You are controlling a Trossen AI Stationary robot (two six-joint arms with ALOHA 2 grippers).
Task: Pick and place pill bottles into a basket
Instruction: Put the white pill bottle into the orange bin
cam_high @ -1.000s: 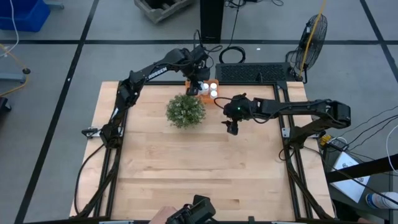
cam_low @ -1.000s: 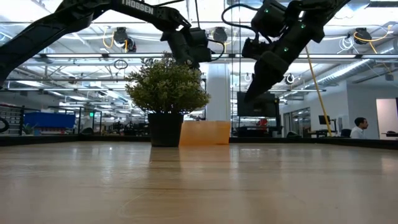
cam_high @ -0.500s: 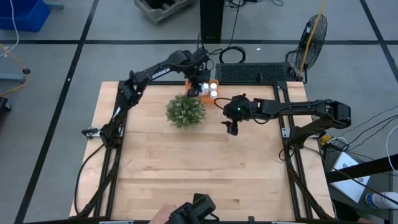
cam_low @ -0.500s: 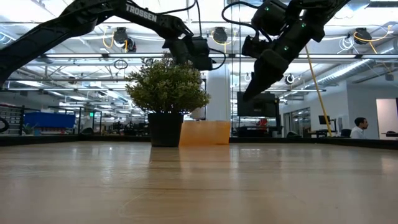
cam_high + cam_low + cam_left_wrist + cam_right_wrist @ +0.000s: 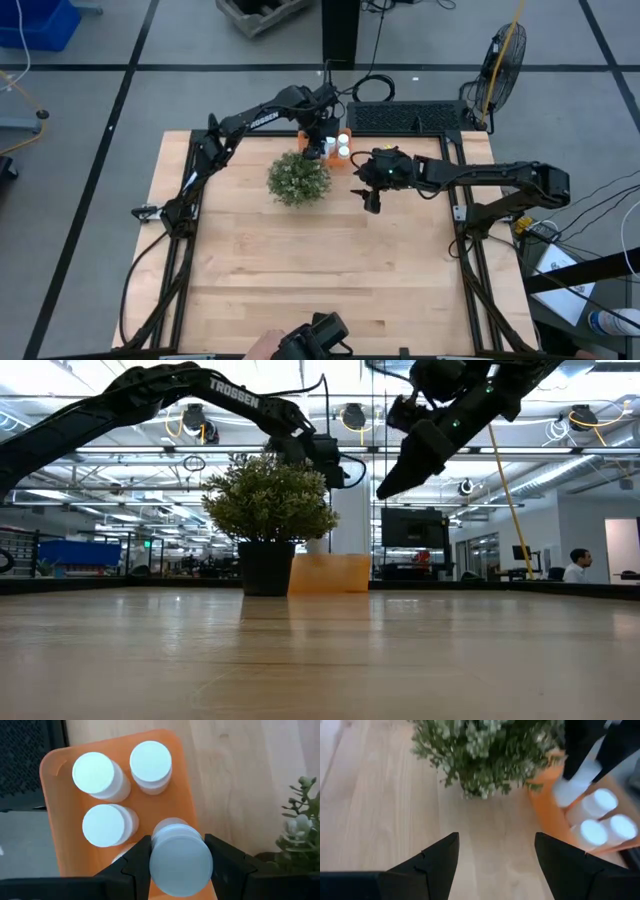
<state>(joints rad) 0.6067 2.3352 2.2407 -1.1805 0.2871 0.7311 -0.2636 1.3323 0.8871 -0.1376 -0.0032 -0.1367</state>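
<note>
The orange basket (image 5: 50, 765) sits at the table's far edge, behind the potted plant (image 5: 298, 178). Four white pill bottles (image 5: 95, 772) (image 5: 150, 762) (image 5: 105, 825) stand upright in it. My left gripper (image 5: 318, 143) hangs over the basket, shut on another pill bottle (image 5: 180, 857), which also shows in the right wrist view (image 5: 575, 782). My right gripper (image 5: 372, 200) hovers open above the table to the right of the plant, with nothing between its fingers (image 5: 435, 860). My left gripper pinches the pill bottle by two opposite sides of its upper end (image 5: 156, 851) between its two fingers. They come from above, pointing steeply down. The bottle stays upright, cap up, over the basket's free corner. I cannot tell whether its base touches the basket's floor.
The bushy plant (image 5: 268, 510) in its dark pot stands just in front of the basket (image 5: 330, 573). A black keyboard (image 5: 405, 117) lies beyond the table's far right edge. Bare wooden tabletop (image 5: 320, 270) stretches toward the near edge.
My left gripper has come down toward the basket, still shut on the pill bottle. My right gripper has tipped its fingers upward, toward level, while staying open.
</note>
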